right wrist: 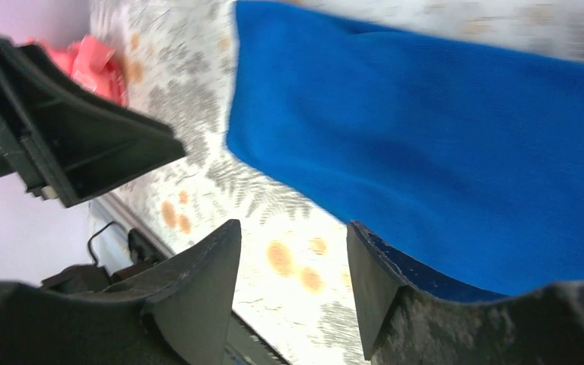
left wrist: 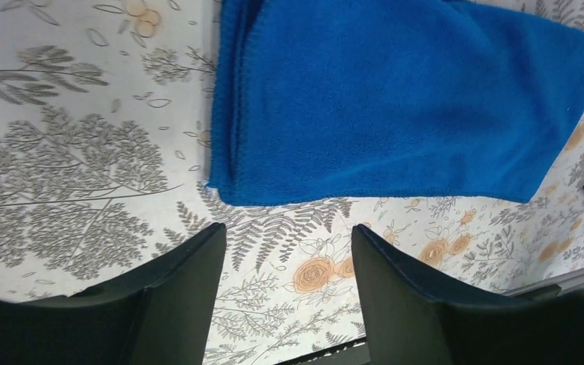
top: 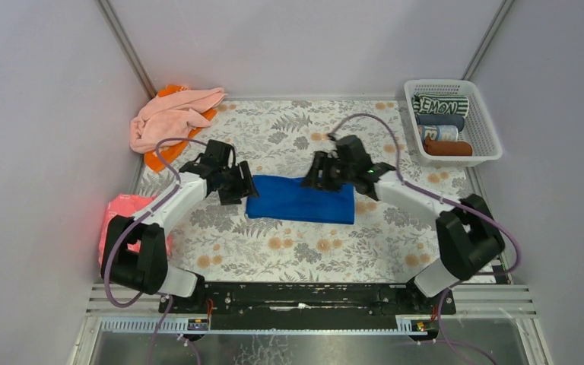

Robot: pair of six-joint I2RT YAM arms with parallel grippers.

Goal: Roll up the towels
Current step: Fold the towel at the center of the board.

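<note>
A blue towel (top: 302,199) lies folded into a flat rectangle in the middle of the flowered table. My left gripper (top: 237,185) is open and empty at the towel's left end; in its wrist view (left wrist: 289,251) the towel (left wrist: 395,99) lies just beyond the fingertips. My right gripper (top: 318,173) is open and empty over the towel's far edge; in its wrist view (right wrist: 293,243) the towel (right wrist: 441,167) fills the right side. A pink towel (top: 173,118) lies crumpled on an orange one (top: 160,158) at the far left. A red-pink towel (top: 122,213) lies at the left edge.
A white basket (top: 488,122) at the far right holds several rolled towels (top: 441,106). White walls close the table on three sides. The left gripper's body (right wrist: 68,144) shows in the right wrist view.
</note>
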